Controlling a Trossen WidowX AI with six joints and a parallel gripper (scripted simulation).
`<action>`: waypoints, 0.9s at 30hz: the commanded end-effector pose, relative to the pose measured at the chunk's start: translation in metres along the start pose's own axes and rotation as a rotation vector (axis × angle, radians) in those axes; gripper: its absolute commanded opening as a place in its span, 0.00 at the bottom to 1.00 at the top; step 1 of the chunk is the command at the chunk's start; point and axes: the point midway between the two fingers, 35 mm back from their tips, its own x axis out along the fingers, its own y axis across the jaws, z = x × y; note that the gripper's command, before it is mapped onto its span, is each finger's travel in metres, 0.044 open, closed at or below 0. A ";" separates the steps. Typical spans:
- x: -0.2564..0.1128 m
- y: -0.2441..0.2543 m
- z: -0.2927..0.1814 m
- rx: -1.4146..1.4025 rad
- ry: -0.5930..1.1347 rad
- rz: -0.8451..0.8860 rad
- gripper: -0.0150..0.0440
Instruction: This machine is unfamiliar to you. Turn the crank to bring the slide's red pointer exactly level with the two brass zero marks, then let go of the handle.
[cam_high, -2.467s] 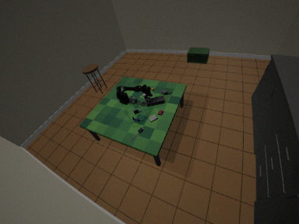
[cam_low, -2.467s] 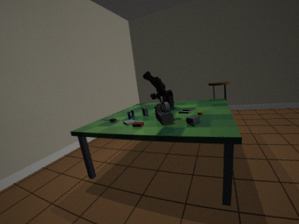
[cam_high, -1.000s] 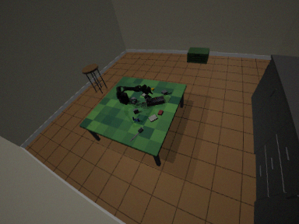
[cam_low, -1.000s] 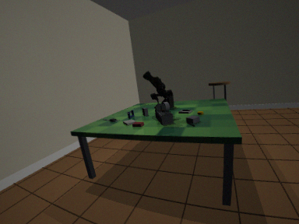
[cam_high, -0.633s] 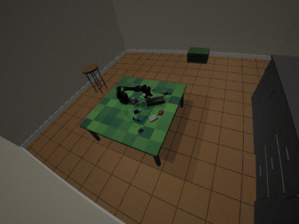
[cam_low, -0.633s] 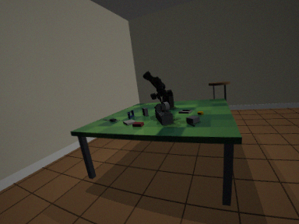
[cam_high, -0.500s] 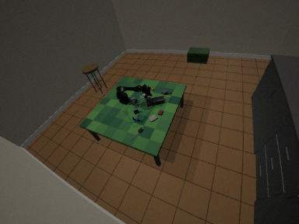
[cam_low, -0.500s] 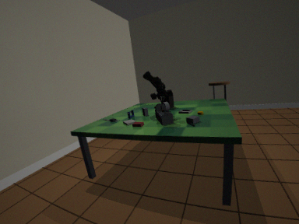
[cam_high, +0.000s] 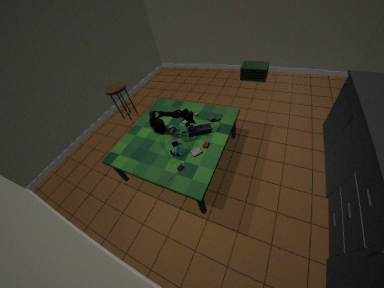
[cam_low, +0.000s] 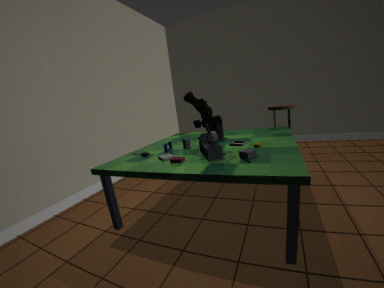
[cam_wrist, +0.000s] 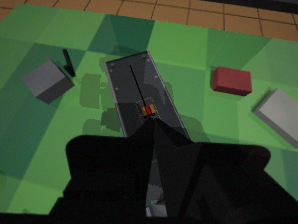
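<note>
Green checked table (cam_high: 135, 145) (cam_low: 200, 172) (cam_wrist: 30, 120), machine (cam_high: 200, 130) (cam_low: 210, 150) (cam_wrist: 131, 80) on top.
Pincer (cam_wrist: 152, 122) clenched on nothing; red pointer (cam_wrist: 148, 110) between brass marks (cam_wrist: 152, 108), exact level unclear.

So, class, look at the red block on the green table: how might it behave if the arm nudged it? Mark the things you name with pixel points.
The red block (cam_high: 206, 144) (cam_low: 177, 160) (cam_wrist: 232, 81) probably wouldn't roll, given its flat faces and straight edges. It would likely slide rather than tip, since it lies low and flat. It looks stiff, keeping a crisp box shape.
</note>
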 end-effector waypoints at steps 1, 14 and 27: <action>0.000 0.000 0.000 0.000 0.000 0.000 0.34; 0.000 0.000 0.000 0.000 0.000 0.000 0.92; 0.000 0.000 0.000 0.000 0.000 0.000 0.56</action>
